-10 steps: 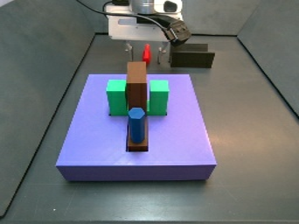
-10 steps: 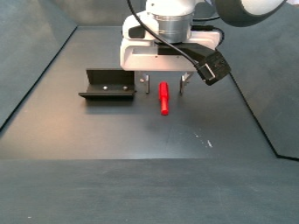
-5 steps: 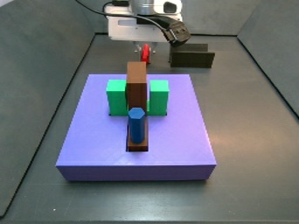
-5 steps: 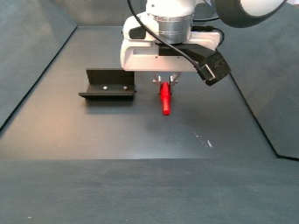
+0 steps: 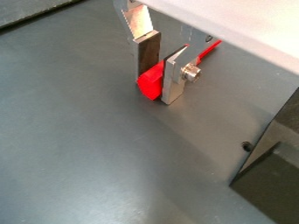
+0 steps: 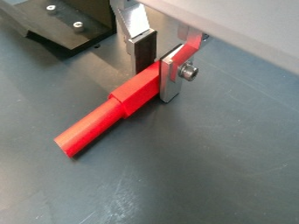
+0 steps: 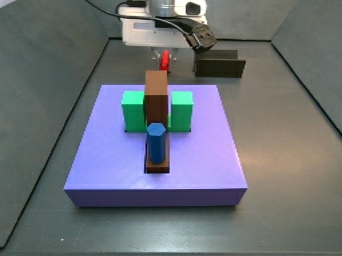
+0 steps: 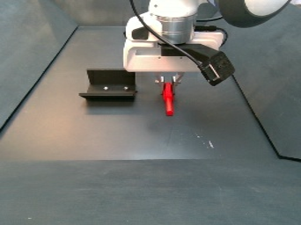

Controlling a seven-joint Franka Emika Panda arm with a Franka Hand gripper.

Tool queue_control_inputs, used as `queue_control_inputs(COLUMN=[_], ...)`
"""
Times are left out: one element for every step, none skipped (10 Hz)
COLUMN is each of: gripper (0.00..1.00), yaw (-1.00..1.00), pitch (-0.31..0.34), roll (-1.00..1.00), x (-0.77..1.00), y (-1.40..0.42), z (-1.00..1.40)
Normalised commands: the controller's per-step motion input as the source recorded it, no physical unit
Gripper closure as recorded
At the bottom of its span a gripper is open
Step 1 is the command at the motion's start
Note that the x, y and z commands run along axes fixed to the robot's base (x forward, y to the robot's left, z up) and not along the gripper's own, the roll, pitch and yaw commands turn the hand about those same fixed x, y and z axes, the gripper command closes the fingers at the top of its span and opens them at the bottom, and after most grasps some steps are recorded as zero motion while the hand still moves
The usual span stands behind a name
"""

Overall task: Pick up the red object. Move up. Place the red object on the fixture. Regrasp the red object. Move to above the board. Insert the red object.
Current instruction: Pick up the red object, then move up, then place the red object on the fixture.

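Gripper [image 6: 152, 63] placement is low over the tabletop [image 8: 141, 141], and its two silver fingers [image 6: 176, 72] are closing on the thicker end of the red object [image 6: 107, 118]. In both wrist views the dark pads are sitting against opposite flanks of that end with no gap showing, so the jaws are narrow and appear to be clamping the peg; it is still resting on the tabletop.

The red object is lying flat, with its long axis running out from between the fingers toward the near edge of the tabletop as seen in a side view [image 8: 168, 97]. The fingers are crossing that axis at right angles, gripping across the peg's width. Judged from this, the coming move is a straight lift, and the long free end will be hanging out to one side of the grip.

The fixture [image 8: 106, 85] is standing beside the gripper toward the left edge in that side view, apart from the peg.

A wrist view [image 6: 107, 118] is showing the peg's full length and its stepped profile. A side view [image 7: 164, 60] is showing only a red sliver behind the brown block [image 7: 156, 100], but it alone is showing the board [image 7: 158, 150] lying well apart toward the opposite edge.
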Motion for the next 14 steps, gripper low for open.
queue_control_inputs(gripper=[1.00, 1.00, 1.00, 1.00, 1.00, 1.00, 1.00, 1.00, 1.00, 1.00, 1.00, 1.00, 1.00, 1.00], yaw=[0.00, 0.00, 0.00, 0.00, 0.00, 0.00, 0.00, 0.00, 0.00, 0.00, -0.05, -0.05, 0.00, 0.00], pitch=[0.000, 0.000, 0.000, 0.000, 0.000, 0.000, 0.000, 0.000, 0.000, 0.000, 0.008, 0.043, 0.006, 0.020], roll=[0.00, 0.00, 0.00, 0.00, 0.00, 0.00, 0.00, 0.00, 0.00, 0.00, 0.00, -0.01, 0.00, 0.00], x=[0.00, 0.00, 0.00, 0.00, 0.00, 0.00, 0.00, 0.00, 0.00, 0.00, 0.00, -0.03, 0.01, 0.05], y=[0.00, 0.00, 0.00, 0.00, 0.00, 0.00, 0.00, 0.00, 0.00, 0.00, -0.02, -0.02, 0.00, 0.00], z=[0.00, 0.00, 0.00, 0.00, 0.00, 0.00, 0.00, 0.00, 0.00, 0.83, 0.81, 0.60, 0.00, 0.00])
